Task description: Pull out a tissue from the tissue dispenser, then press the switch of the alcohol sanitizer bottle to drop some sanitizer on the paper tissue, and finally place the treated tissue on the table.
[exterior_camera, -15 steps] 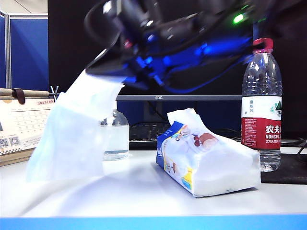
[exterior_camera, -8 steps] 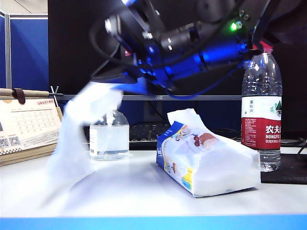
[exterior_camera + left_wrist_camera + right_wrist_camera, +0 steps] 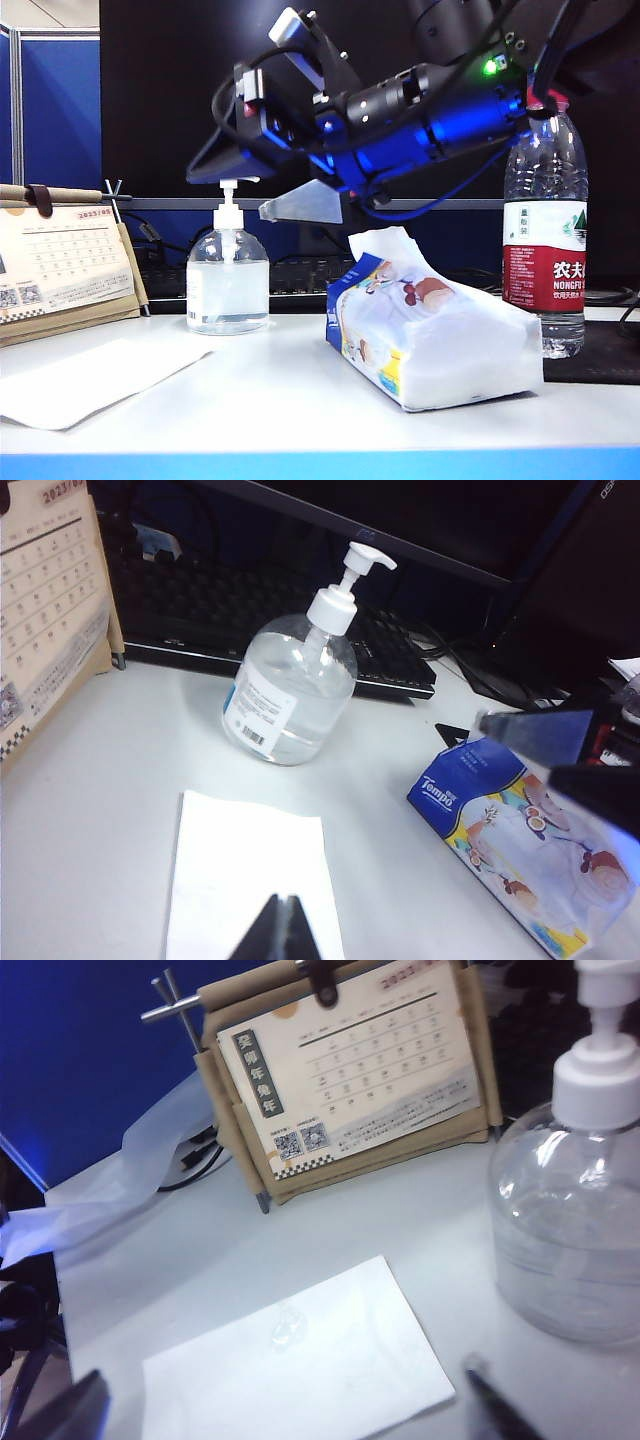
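The tissue lies flat on the counter, seemingly sanitizer-spotted; right gripper hangs above, fingers spread and empty. Left gripper, fingers closed, idles. Only retreat remains.

Exterior view, layout. Tissue lies flat on table, lower left of frame. Calendar stands behind it at the left edge. Sanitizer bottle stands left of centre, behind the tissue's right end, switch on top. Dispenser lies on the table right of centre. Water bottle stands at far right, behind the dispenser. Keyboard lies behind bottle and dispenser. Right gripper hangs above the sanitizer bottle, apart from it. Left gripper is out of view.
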### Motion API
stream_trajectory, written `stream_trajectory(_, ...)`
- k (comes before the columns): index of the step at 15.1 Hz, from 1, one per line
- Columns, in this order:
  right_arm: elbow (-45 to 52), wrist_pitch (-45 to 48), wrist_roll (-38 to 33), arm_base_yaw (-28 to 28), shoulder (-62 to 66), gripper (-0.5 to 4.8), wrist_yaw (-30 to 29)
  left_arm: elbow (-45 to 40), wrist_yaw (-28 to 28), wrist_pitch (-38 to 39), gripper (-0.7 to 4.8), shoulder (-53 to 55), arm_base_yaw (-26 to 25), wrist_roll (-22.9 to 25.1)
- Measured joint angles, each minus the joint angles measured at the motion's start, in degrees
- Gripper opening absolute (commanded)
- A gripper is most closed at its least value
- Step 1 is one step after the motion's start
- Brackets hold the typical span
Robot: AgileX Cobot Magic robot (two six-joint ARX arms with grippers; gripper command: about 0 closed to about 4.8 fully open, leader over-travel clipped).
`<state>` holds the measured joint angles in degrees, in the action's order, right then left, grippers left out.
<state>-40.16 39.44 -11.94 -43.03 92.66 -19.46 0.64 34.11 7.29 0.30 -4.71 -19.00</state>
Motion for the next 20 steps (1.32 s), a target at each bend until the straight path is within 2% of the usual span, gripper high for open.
stream_trajectory(1,0.0,0.1,0.0,0.0,-0.5,4.7,-0.1,0.0,0.0,0.0,-0.05,0.0,0.0,0.1)
stream_trajectory(2,0.0,0.2,0.0,0.0,-1.3,2.5,-1.4,0.0,0.0,0.0,-0.05,0.0,0.0,0.3)
stream_trajectory(3,0.0,0.6,-0.1,0.1,-3.5,1.0,-3.9,0.0,0.0,0.0,-0.05,0.0,0.0,1.1)
stream_trajectory(5,0.0,1.7,1.0,0.1,-8.2,-0.06,-4.7,0.0,0.0,0.0,-0.05,0.0,0.0,1.6)
stream_trajectory(7,0.0,1.7,3.9,0.2,-15.7,-0.06,-4.2,0.0,0.0,0.0,-0.05,0.0,0.0,1.9)
stream_trajectory(8,-0.1,-1.0,5.6,0.3,-22.8,-0.06,-1.4,0.0,0.0,0.0,-0.05,0.0,0.0,2.5)
stream_trajectory(10,-0.1,-14.8,11.3,0.4,-37.5,-0.06,7.3,0.0,0.1,0.0,-0.05,0.0,0.0,2.5)
stream_trajectory(12,-0.1,-24.6,11.8,0.4,-46.9,-0.06,13.5,0.0,0.3,0.0,-0.05,0.0,0.0,2.5)
stream_trajectory(14,2.1,-38.8,11.8,0.4,-61.5,-0.06,23.3,0.0,1.8,0.0,-0.05,0.0,0.0,2.5)
stream_trajectory(16,6.3,-43.2,10.1,0.3,-70.9,-0.06,28.8,0.0,3.0,-0.1,-0.05,0.0,0.0,2.5)
stream_trajectory(20,18.7,-48.3,1.5,0.3,-89.6,-0.06,33.2,0.0,3.9,-0.1,-0.05,0.0,0.0,2.5)
